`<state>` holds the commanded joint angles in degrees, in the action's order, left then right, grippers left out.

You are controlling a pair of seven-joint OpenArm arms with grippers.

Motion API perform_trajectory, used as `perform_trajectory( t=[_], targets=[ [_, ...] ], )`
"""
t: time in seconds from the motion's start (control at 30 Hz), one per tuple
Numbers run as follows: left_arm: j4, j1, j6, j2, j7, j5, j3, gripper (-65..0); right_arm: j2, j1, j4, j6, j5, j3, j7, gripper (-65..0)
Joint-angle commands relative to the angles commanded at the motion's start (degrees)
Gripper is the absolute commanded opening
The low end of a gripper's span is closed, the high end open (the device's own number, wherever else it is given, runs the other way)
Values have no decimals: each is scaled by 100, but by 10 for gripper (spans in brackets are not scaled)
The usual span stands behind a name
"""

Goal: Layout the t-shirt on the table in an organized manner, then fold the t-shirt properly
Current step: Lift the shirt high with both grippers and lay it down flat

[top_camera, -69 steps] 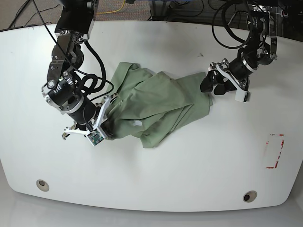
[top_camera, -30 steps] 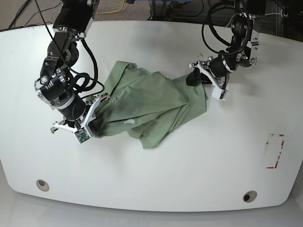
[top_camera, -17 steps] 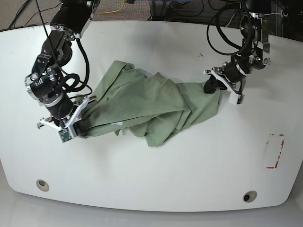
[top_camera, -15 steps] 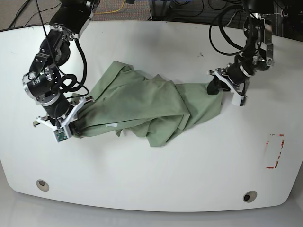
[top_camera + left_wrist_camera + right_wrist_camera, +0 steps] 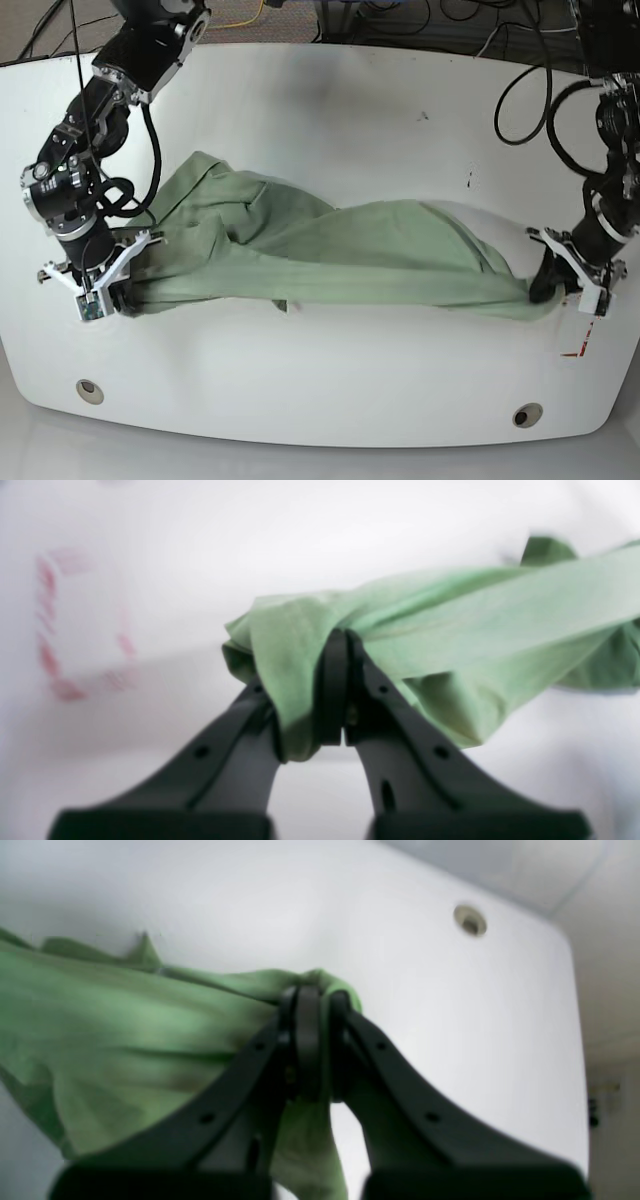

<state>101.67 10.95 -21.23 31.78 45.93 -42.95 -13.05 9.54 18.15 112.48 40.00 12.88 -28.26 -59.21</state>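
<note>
The pale green t-shirt [image 5: 330, 255] is stretched long across the white table [image 5: 330, 380], taut between both arms and still creased and bunched. My left gripper [image 5: 545, 288] at the base view's right is shut on one end of the shirt; the left wrist view shows its black fingers [image 5: 332, 690] pinching a fold of the shirt [image 5: 450, 630]. My right gripper [image 5: 122, 298] at the base view's left is shut on the other end; the right wrist view shows its fingers [image 5: 307, 1040] clamping bunched fabric [image 5: 125, 1015].
A red tape mark [image 5: 576, 352] lies just right of the left gripper near the table's right edge, and also shows blurred in the left wrist view [image 5: 60, 630]. Two grey grommet holes [image 5: 89, 390] [image 5: 526, 415] sit near the front edge. Cables hang behind the table.
Both arms have pulled apart: the left gripper moved far right and forward, the right gripper further left. The shirt went from a crumpled heap to a long stretched band.
</note>
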Motion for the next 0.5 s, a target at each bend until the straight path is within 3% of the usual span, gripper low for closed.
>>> perform_trajectory(
  t=[0.07, 0.23, 0.37, 0.5],
  targets=[
    [0, 475, -18, 79, 141, 0, 9, -650, 149, 325, -141, 0, -26, 141, 0, -650],
    [-325, 2048, -352, 123, 536, 0, 123, -650, 440, 1574, -457, 0, -62, 782, 0, -650],
    [-448, 3420, -360, 97, 1090, 53, 62, -650, 712, 2796, -765, 0, -44, 1160, -132, -650],
    [-826, 4659, -360, 97, 1345, 62, 88, -642, 844, 3903, -1134, 0, -62, 1389, -484, -650]
  ],
)
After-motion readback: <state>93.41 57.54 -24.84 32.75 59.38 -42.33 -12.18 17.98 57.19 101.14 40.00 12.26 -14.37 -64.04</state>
